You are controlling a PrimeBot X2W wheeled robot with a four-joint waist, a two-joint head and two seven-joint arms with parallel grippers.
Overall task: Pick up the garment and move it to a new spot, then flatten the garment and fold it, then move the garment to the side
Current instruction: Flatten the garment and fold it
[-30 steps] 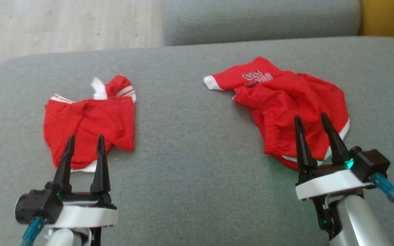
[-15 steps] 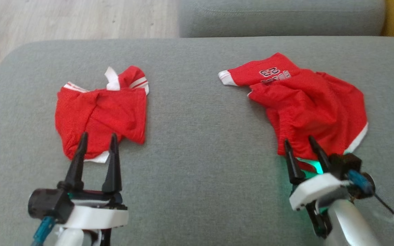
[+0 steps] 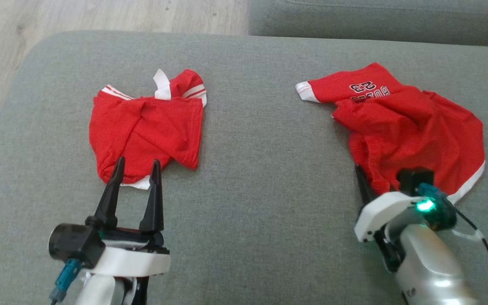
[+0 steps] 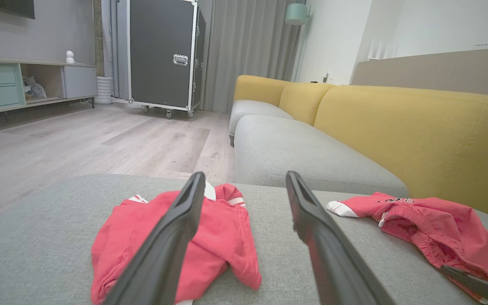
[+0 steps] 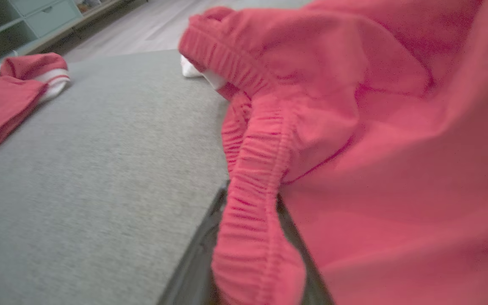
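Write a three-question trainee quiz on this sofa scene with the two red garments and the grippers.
1. True or false: the left gripper has its jaws shut on the left red garment.
2. Pick one: which part of the right red garment lies between the right gripper fingers? A) a white hem B) the elastic waistband C) a drawstring
3. Short answer: what number is printed on that garment?

Key: 1 false, the jaws stand wide apart; 2 B; 3 23.
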